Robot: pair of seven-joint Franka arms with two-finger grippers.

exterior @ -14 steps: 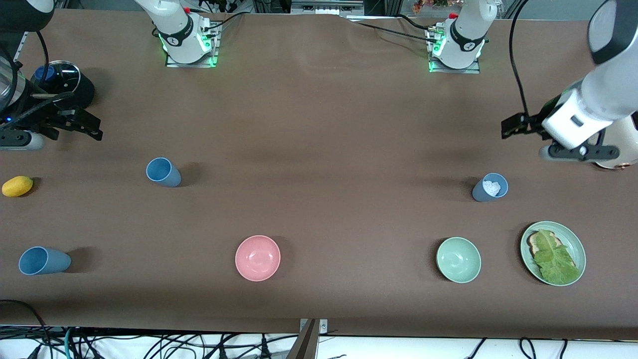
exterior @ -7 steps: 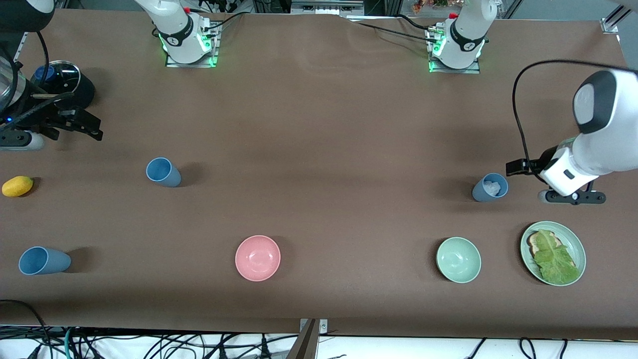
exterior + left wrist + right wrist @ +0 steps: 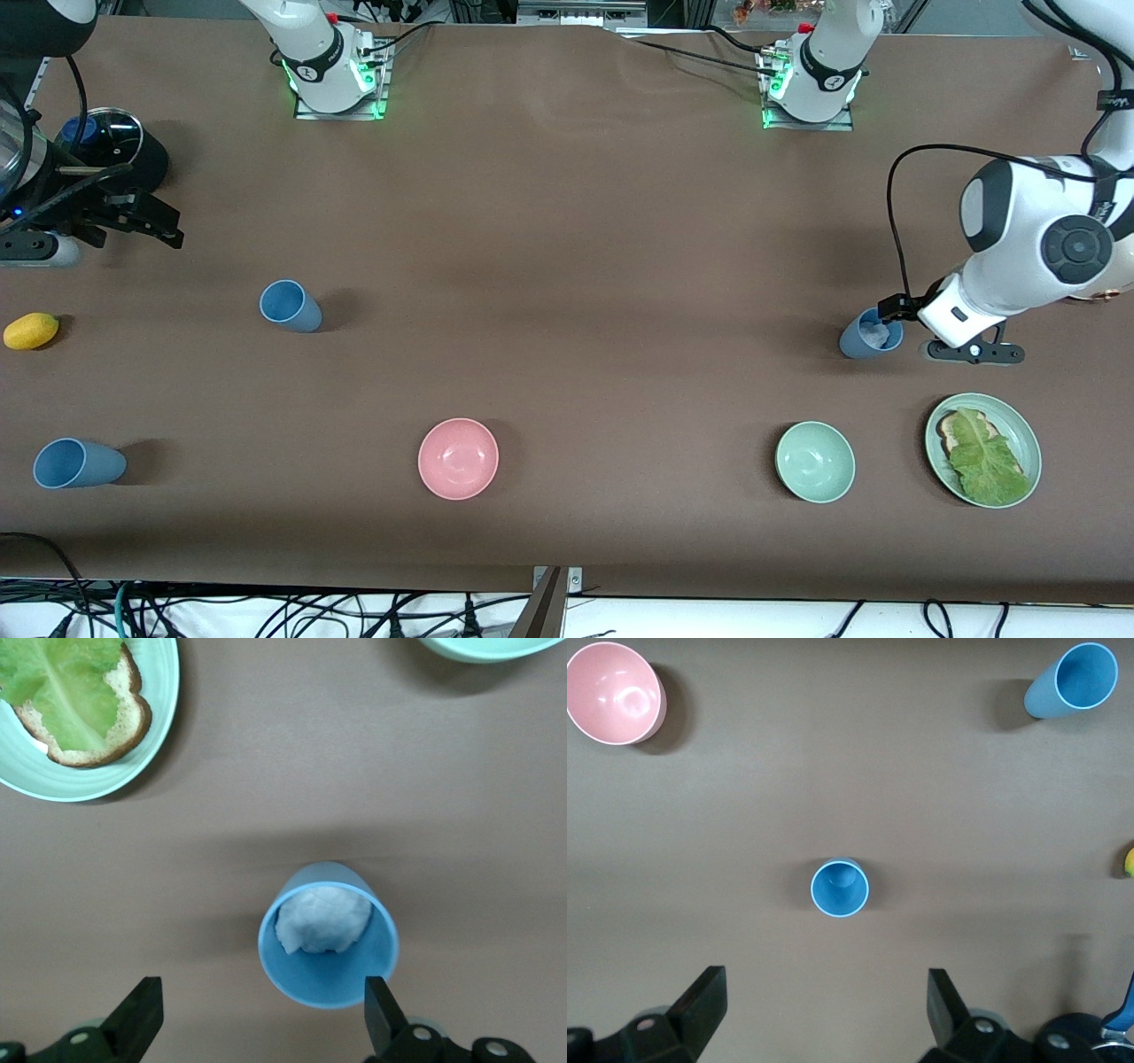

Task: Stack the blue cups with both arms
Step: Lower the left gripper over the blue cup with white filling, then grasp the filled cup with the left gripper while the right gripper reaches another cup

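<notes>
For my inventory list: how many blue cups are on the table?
3. One blue cup toward the right arm's end; a second nearer the front camera there; a third, holding something white, under the left gripper. None appears hidden.

blue cups: 3 — (image 3: 290,306), (image 3: 75,463), (image 3: 868,335), the last holding white wad (image 3: 322,920) | bowls: 2 — pink (image 3: 458,458), green (image 3: 815,462) | plate (image 3: 1019,425) beside green bowl: 1 | yellow fruit (image 3: 31,330): 1 | arms: 2
</notes>
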